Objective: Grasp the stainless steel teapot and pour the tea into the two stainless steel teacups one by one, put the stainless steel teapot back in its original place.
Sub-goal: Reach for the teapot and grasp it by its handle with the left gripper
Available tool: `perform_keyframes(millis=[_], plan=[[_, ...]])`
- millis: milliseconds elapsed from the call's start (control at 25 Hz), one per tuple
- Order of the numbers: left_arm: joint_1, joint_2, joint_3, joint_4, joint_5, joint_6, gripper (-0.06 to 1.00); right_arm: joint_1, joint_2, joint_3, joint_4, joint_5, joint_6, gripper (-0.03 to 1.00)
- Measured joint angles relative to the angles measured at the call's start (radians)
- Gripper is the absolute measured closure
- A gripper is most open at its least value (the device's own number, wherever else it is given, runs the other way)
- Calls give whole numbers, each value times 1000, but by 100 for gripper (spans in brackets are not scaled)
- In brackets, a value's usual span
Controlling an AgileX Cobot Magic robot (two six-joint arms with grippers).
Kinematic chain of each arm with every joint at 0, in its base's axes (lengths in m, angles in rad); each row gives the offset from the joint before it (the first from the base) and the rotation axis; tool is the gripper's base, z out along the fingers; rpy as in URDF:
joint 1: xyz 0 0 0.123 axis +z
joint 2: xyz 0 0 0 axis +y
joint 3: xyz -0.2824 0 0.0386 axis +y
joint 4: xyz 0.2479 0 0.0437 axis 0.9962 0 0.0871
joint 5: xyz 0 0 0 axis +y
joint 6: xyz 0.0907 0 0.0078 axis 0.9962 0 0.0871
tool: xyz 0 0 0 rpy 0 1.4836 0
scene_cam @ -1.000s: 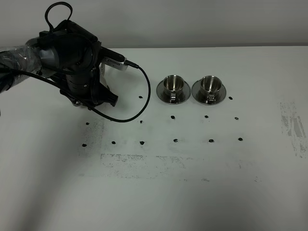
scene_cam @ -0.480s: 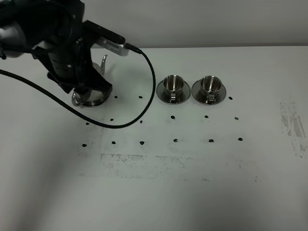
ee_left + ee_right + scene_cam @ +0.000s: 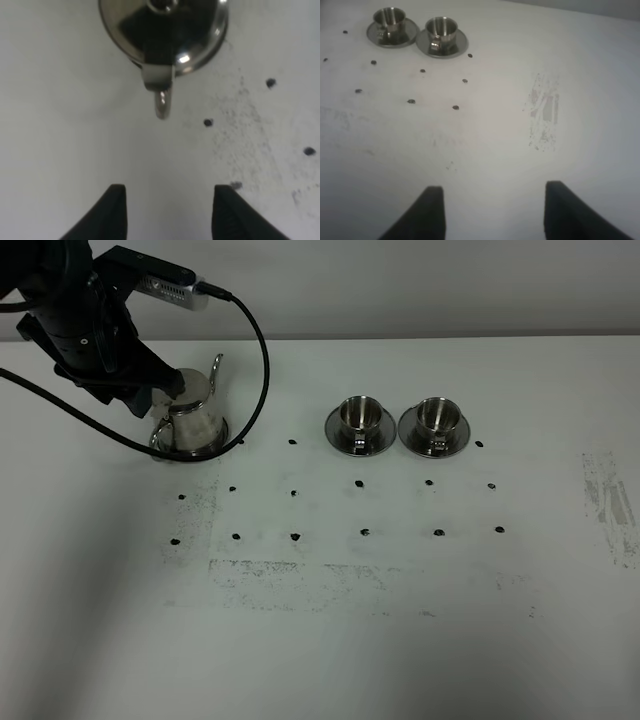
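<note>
The stainless steel teapot (image 3: 192,410) stands upright on the flat steel disc (image 3: 213,441) at the left of the table, spout toward the cups. My left arm (image 3: 95,335) hangs over the table just left of and behind it. In the left wrist view my left gripper (image 3: 170,212) is open and empty, a short way back from the teapot's loop handle (image 3: 161,97). The two stainless steel teacups (image 3: 358,416) (image 3: 434,416) sit on their saucers at the middle back, and they also show in the right wrist view (image 3: 389,17) (image 3: 441,27). My right gripper (image 3: 492,212) is open and empty. No tea shows.
A black cable (image 3: 262,360) loops from the left arm over the teapot. Small black dots (image 3: 364,533) mark the white table in rows. Scuffed grey patches lie at the front middle (image 3: 300,580) and far right (image 3: 605,495).
My left arm has risen, off the teapot. The teapot, hidden under the arm before, now shows for the most part on its disc. The cups have not moved.
</note>
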Motion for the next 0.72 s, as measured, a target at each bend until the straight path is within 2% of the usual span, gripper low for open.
perform_keyframes(millis=[280,720], plan=[[19,66,0,-12,-71,16,55,0,0,0,0,0,0,50],[20,142,0,-29,-107,32,55,0,0,0,0,0,0,50]])
